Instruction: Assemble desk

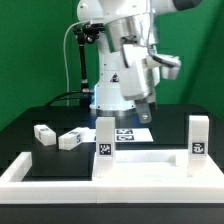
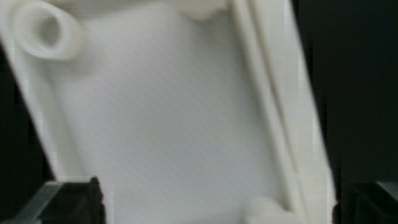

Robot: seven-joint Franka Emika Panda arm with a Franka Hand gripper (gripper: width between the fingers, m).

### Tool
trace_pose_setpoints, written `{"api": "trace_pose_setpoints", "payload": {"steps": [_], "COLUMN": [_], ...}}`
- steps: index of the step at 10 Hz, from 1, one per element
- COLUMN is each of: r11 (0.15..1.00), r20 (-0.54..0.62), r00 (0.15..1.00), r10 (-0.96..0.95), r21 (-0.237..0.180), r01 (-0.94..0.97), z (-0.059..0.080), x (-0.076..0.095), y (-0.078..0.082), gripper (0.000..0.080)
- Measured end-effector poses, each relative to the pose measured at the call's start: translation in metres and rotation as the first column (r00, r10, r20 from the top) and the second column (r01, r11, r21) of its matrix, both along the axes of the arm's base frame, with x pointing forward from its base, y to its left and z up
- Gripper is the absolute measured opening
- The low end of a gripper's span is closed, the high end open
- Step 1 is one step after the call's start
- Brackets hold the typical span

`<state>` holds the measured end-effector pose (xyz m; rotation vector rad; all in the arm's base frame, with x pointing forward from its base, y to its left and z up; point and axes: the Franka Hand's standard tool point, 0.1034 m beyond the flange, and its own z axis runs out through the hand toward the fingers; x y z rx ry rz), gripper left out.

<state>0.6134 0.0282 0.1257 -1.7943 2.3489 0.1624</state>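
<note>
Reading this as mid-leg-fitting: wide flat white plastic tabletop panel [image 1: 150,162] lies in the foreground with two tagged white square leg blocks [image 1: 105,138] upright on it, two loose legs [image 1: 43,133] at the exterior view's left, gripper [image 1: 148,112] wide and empty above, so next I'd fetch one.

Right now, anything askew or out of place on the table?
Nothing damaged. Two loose leg blocks lie on their sides at the exterior view's left, skewed to each other; two upright legs stand on the tabletop panel. Likely just mid-assembly.
</note>
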Motion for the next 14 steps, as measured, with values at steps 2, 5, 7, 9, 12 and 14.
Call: {"api": "trace_pose_setpoints", "payload": {"steps": [2,5,7,9,12,14], "r11": [1.000,1.000,0.997,0.982,0.964,0.962], "r20": [-0.049,-0.045,-0.074,-0.086,-0.118,-0.120], "r00": [0.999,0.999,0.994,0.980,0.965,0.964], "r10": [0.021,0.020,0.075,0.181,0.233,0.237], "r21": [0.010,0.008,0.000,-0.038,-0.100,-0.112], "r01": [-0.021,-0.019,-0.075,-0.185,-0.245,-0.251], "z": [-0.011,-0.011,-0.027,-0.053,-0.088,-0.092], "x": [-0.021,-0.020,-0.036,-0.078,-0.087,-0.084], "y": [0.013,0.011,0.014,0.009,0.017,0.004], "gripper": [0.0649,0.0649,0.0649,0.0649,0.0649,0.0649]}}
